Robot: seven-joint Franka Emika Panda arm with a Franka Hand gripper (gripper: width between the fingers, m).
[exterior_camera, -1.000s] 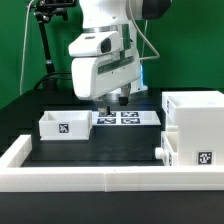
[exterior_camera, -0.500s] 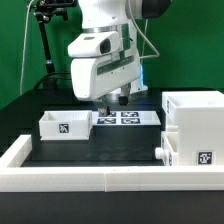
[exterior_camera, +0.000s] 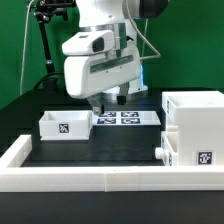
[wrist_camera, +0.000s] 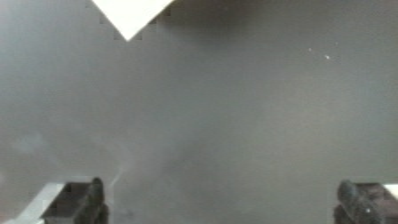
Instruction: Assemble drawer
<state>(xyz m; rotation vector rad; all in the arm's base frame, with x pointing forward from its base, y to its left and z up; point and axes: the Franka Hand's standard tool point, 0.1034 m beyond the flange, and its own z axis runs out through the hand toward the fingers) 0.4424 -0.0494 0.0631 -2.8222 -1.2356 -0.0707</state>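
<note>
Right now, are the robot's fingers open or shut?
Open. In the wrist view the two fingers stand far apart, with only the dark table showing between them and nothing held.

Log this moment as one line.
claw: open, empty, over table | loose tray: exterior view's left, not held | housing: exterior view's right, second tray in it

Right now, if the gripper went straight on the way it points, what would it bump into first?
Probably just the bare dark table. The gripper has open jaws, holding nothing; only a white corner shows nearby.
</note>
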